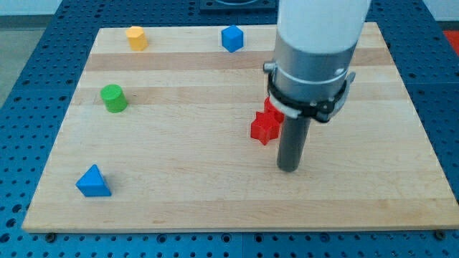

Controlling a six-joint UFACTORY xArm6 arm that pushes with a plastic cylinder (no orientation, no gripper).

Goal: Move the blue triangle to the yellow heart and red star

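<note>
The blue triangle point(93, 182) lies near the board's bottom left corner. The red star point(265, 127) lies right of the board's middle. A second red piece point(272, 107) shows just above it, partly hidden by the arm; its shape cannot be made out. The yellow heart is not visible as such; the only yellow block point(136, 37) sits at the top left and its shape is unclear. My tip point(288, 168) rests on the board just right of and below the red star, far to the right of the blue triangle.
A green cylinder point(113, 98) stands at the left side. A blue block point(232, 39) sits near the top edge, left of the arm. The wooden board point(179, 208) lies on a blue perforated table. The arm's wide body hides the board's upper right middle.
</note>
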